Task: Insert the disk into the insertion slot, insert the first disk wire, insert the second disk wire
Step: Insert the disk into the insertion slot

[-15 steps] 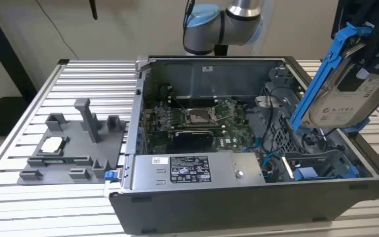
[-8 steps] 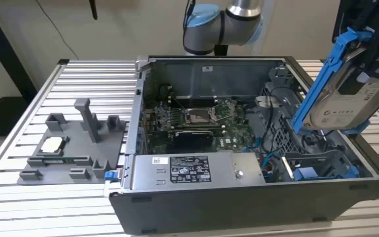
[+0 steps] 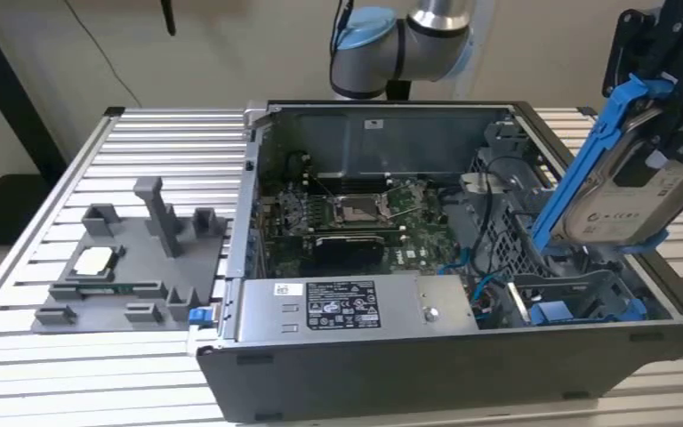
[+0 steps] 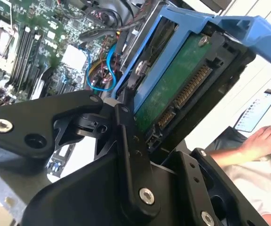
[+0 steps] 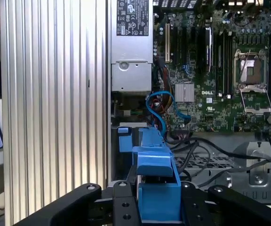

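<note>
Gripper (image 3: pixel 662 107) is clamped on the upper end of the disk (image 3: pixel 618 200); in the first wrist view its jaws stand on either side of the blue carrier. The disk is held in the air over the end of the computer case (image 3: pixel 437 374) on the exterior view's right. Its long axis is steeply tilted, lower end downward. The insertion slot (image 3: pixel 579 298) lies below that lower end, judged apart from it; the disk is not yet entered.

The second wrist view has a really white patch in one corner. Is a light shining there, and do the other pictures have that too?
In the second wrist view, the pale background beyond the disk is washed out almost to white, likely from strong light. In the first wrist view, the ribbed table gleams in bright strips. In the exterior view, the light is softer and the inside of the computer case sits in shade.
</note>
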`<state>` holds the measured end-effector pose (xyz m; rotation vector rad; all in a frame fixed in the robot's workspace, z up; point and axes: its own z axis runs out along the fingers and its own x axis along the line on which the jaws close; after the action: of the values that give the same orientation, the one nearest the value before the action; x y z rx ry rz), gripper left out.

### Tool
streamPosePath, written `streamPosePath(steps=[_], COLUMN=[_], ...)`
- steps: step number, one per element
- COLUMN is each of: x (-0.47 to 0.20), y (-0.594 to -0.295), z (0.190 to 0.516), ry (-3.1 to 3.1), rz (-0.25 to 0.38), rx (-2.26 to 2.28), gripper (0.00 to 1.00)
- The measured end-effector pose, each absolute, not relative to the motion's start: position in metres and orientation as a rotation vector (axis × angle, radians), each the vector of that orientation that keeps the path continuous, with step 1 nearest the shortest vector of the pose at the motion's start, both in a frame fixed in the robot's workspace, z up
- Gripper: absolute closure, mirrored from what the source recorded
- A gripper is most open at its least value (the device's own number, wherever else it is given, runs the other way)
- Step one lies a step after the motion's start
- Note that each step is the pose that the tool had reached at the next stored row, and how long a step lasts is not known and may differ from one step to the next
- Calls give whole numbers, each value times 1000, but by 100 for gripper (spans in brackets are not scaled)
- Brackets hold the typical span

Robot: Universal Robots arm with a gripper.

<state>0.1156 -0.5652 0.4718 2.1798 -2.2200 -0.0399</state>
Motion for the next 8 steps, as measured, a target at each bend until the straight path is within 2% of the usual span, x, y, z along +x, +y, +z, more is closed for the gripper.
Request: streamPosePath(steps=[8], x=[117], y=[-566], z=[455], ry=[-2221], rz=[-40], rx=[2179], gripper=[67])
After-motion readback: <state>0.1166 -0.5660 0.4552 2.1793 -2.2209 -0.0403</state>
